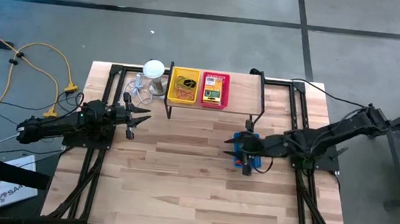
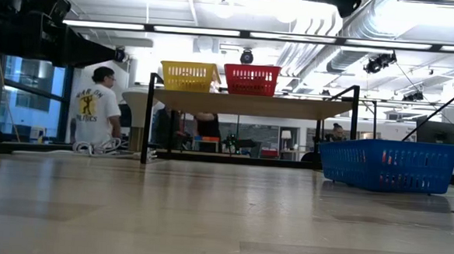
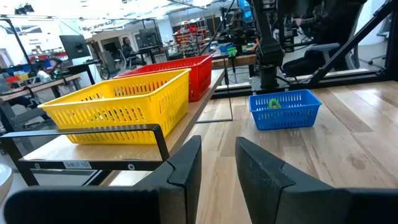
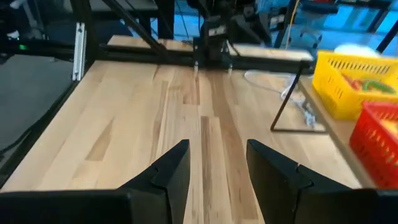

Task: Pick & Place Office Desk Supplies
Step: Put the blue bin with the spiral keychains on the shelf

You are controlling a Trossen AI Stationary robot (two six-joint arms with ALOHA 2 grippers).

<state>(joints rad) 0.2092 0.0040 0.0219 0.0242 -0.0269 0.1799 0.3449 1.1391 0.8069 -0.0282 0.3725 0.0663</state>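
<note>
High view puts the rubber bands (image 1: 183,86) in the yellow basket (image 1: 173,83) on the shelf (image 1: 259,95); left claw (image 1: 135,118) and right claw (image 1: 234,148) hang spread, empty. Thin bands could slip a pinch, snagging the mesh

free: table (image 1: 193,191) front and middle bare | blocked: rear shelf (image 1: 215,107) with yellow basket (image 1: 184,86), red basket (image 1: 214,89); blue basket (image 1: 247,151) right-centre

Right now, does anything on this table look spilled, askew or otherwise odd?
Nothing stands out. The yellow basket and red basket sit side by side on the raised shelf, the blue basket stands upright on the table, and nothing lies spilled.
</note>
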